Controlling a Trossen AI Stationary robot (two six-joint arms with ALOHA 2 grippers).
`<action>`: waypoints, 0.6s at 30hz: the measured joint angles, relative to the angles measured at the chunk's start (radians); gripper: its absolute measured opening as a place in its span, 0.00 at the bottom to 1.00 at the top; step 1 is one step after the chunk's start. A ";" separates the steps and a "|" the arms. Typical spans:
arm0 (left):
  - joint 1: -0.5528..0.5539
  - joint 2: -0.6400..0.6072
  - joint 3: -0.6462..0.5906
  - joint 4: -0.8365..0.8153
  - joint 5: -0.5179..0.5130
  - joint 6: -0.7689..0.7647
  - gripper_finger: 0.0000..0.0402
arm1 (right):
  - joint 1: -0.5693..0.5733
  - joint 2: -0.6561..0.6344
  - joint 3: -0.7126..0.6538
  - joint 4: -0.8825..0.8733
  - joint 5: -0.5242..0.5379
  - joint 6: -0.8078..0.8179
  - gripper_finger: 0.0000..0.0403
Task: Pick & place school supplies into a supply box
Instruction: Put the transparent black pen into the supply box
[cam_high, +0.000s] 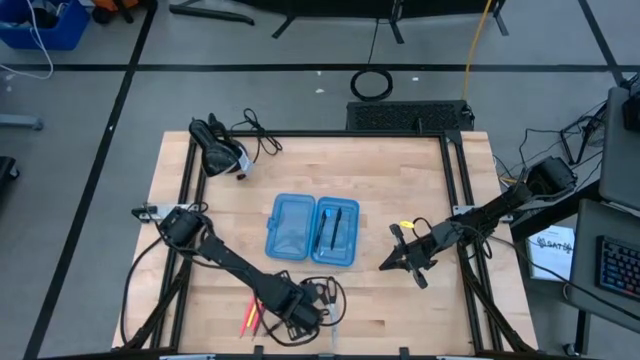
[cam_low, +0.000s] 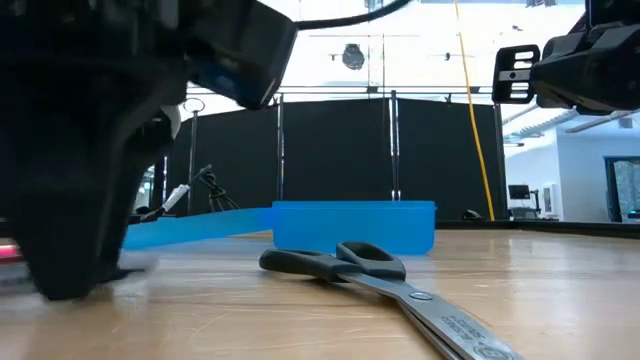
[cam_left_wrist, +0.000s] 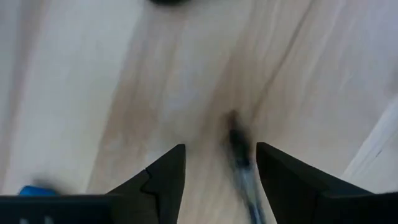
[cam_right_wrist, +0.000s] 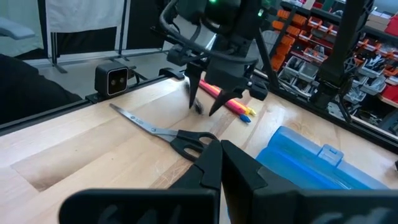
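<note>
While the high view shows the whole layout, it pretty much hides the scissors (cam_low: 390, 280) under the left arm's cabling near the front edge of the surface (cam_high: 400, 170); the low view and the right wrist view show them clearly, lying flat with black handles toward the supply box (cam_high: 312, 230) and silver blades running away from it toward the front edge.

The supply box lies open near the middle of the surface, both blue halves side by side, long axis running front to back. From above you can see two dark pens (cam_high: 330, 230) in the right half, lying along that same axis. The low view only gives the box's blue side wall, nothing of what's in it.

The left claw (cam_high: 300, 312) is down at the surface near the front edge, fingers spread, straddling a dark pen (cam_left_wrist: 241, 160) that lies between the tips without touching either as far as I can tell. That pen is blurry in the left wrist view and cut off at the frame edge. Just beside it, the red/pink and yellow pencils (cam_right_wrist: 227, 99) lie together, angled.

The right claw (cam_high: 405, 258) hangs above the surface to the right of the box, fingers pressed together, holding nothing.
</note>
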 joint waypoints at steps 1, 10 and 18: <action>-0.002 0.002 0.000 0.000 0.004 0.006 0.49 | 0.000 0.000 0.000 0.001 0.000 0.000 0.00; -0.004 0.002 -0.016 0.037 -0.011 -0.020 0.49 | 0.000 0.000 0.000 0.000 0.000 0.008 0.00; -0.001 0.029 -0.018 0.049 0.000 -0.148 0.49 | 0.000 0.000 0.000 -0.004 0.000 0.008 0.00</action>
